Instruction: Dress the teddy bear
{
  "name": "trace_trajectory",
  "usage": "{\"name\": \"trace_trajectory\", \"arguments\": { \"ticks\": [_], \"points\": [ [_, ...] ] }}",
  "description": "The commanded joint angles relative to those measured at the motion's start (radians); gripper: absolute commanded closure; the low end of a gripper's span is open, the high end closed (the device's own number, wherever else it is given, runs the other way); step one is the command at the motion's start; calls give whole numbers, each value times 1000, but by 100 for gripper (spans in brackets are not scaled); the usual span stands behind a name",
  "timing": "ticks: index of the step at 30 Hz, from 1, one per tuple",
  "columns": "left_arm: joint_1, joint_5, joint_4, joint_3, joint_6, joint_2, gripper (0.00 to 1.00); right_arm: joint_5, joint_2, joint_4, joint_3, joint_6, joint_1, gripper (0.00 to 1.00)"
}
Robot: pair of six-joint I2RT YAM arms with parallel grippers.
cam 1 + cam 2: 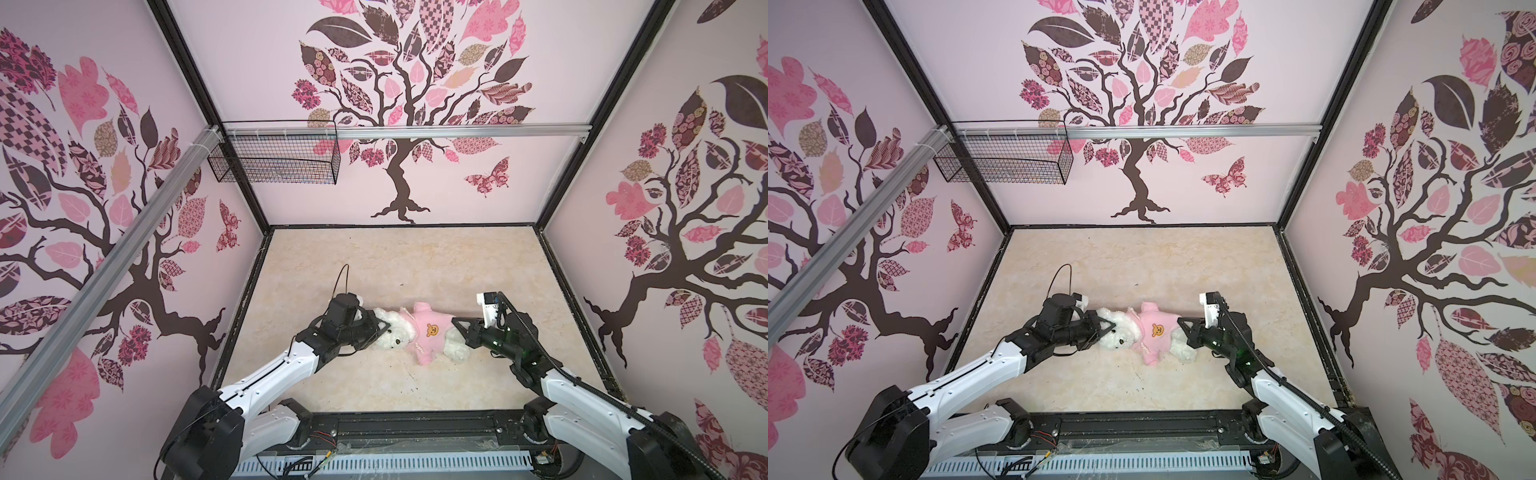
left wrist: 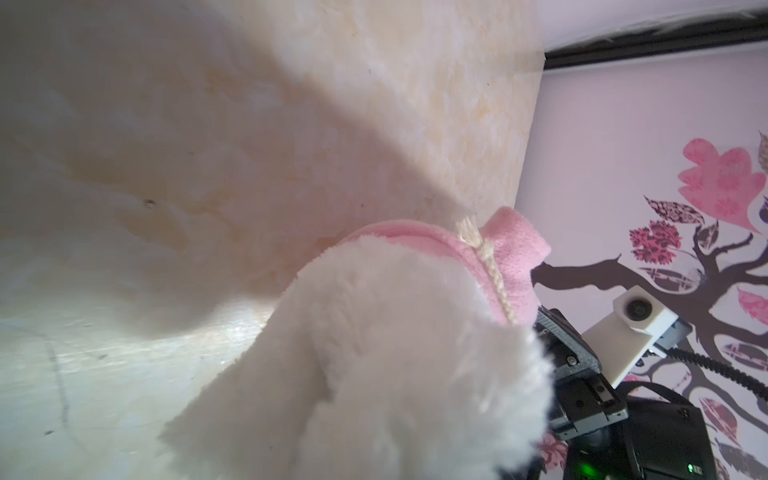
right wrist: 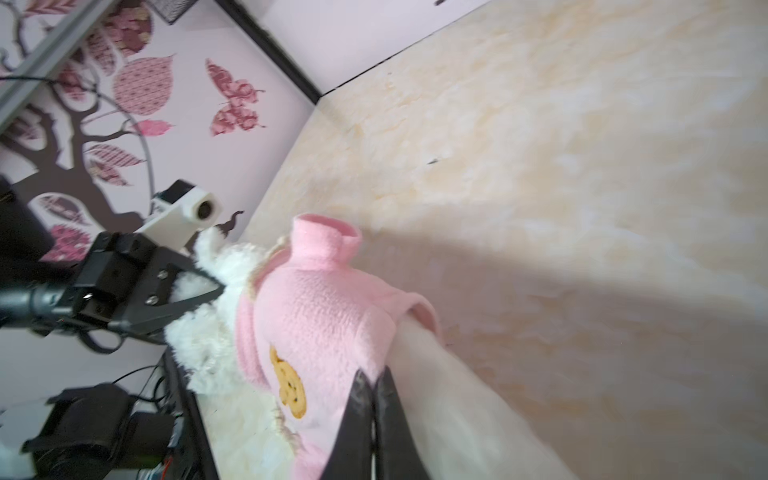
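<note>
Top views: set high above the near edge, faced down and forward; the whole table (image 1: 415, 257) is shared. Wrist views: held close to the bear (image 2: 374, 353), faced toward each other from opposite ends.

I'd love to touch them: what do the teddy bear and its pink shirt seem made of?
The teddy bear looks like white plush, curly and fluffy, matte. The pink shirt looks like soft fleece: its surface is nubbly and matte in the right wrist view. Exact fibres cannot be told.
</note>
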Motion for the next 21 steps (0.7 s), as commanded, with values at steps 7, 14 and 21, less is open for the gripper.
{"name": "trace_trajectory", "arguments": {
  "ticks": [7, 14, 21],
  "points": [
    [57, -100, -37, -7, 31, 9, 100, -13, 139, -23, 100, 10, -33, 100],
    [-13, 26, 53, 87, 70, 109, 100, -68, 297, -20, 183, -58, 90, 98],
    [15, 255, 39, 178, 168, 264, 100, 33, 244, -252, 244, -142, -38, 72]
  ]
}}
